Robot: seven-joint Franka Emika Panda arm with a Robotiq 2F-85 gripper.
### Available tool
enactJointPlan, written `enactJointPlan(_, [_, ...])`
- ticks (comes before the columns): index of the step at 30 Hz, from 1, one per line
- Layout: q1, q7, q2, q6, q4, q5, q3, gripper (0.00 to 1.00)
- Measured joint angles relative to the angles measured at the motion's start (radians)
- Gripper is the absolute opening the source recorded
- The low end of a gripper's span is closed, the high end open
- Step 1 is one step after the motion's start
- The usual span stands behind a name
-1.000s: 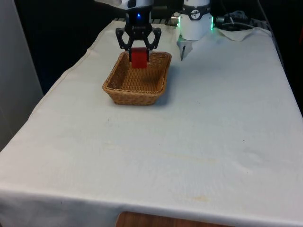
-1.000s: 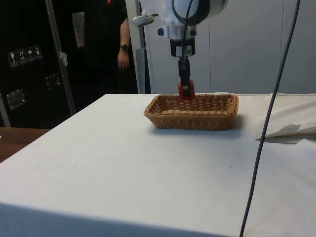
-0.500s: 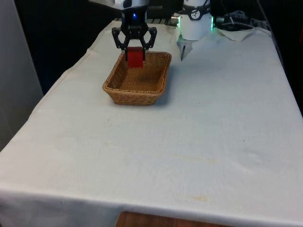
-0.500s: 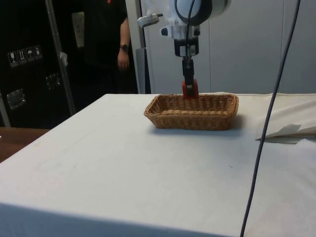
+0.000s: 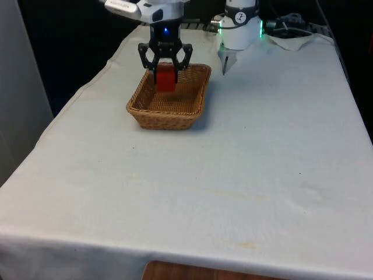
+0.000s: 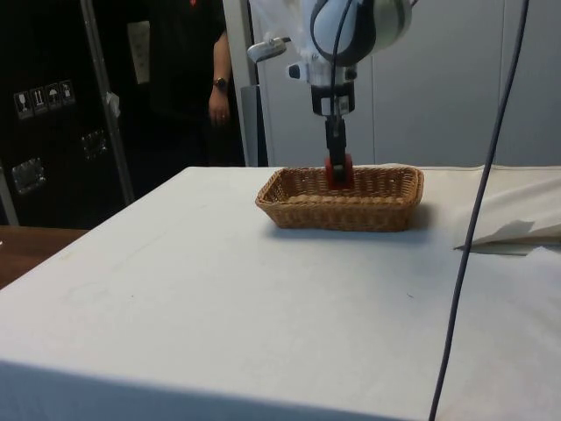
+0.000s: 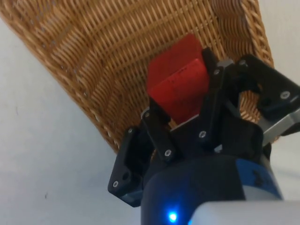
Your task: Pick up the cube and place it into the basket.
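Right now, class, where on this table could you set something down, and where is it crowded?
Bare cloth runs from the basket to the near edge, and along the front view's right. It is crowded at the far end: the gripper holds the cube over the basket, with crumpled cloth in the far corner.

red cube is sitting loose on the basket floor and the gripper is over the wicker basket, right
Not quite. The red cube is not lying loose on the floor: it is clamped between the fingers of the gripper, as the wrist view shows, with the cube held between them. The rest holds: the gripper is over the wicker basket.
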Motion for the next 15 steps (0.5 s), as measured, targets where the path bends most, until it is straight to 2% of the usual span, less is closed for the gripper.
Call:
enactJointPlan(13, [0.000,-0.024,0.046,0.067,-0.007,0.078,0.013,0.02])
enactJointPlan(15, [0.000,-0.033,0.055,0.075,-0.008,0.104,0.019,0.02])
